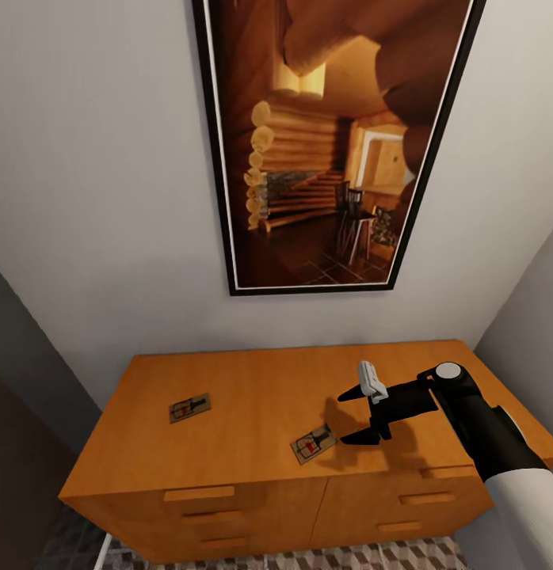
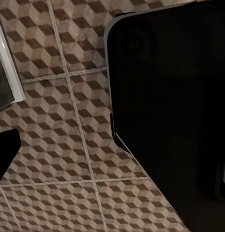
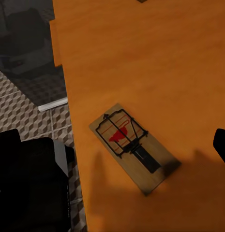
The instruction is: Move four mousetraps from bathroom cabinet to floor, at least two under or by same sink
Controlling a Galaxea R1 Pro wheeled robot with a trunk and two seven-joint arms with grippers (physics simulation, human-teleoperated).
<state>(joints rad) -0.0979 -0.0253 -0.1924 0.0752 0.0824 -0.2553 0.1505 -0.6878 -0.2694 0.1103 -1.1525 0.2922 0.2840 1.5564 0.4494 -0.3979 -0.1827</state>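
White wall rises behind the cabinet (image 1: 253,396), with a tall dark-framed picture (image 1: 332,142) of a log interior hanging above it. From where I stand, the cabinet's orange-brown top runs wide, its drawer fronts and slim handles facing the robot at 6 o'clock. A strip of cube-patterned floor (image 1: 371,554) shows below the drawers.

Two mousetraps lie flat on the cabinet top. One trap (image 1: 189,407) sits toward 9 o'clock, well apart from the other. The second trap (image 1: 313,443) lies near the front edge, about the middle of the top, turned at an angle. In the right wrist view this near trap (image 3: 133,146) shows a pale wooden board, dark wire and a red patch, close to the cabinet's edge with tiled floor beyond it.

Right claw (image 1: 370,416) hovers just above the top, just beside the near trap at its 3 o'clock, not touching it. Its black fingers are spread apart, holding nothing, and its shadow falls on the wood beside the trap.

Left wrist view looks down at the floor (image 2: 59,145), pale grout lines crossing the tiles, with a big dark body (image 2: 175,106) of the robot alongside. I cannot tell how the left claw is set.
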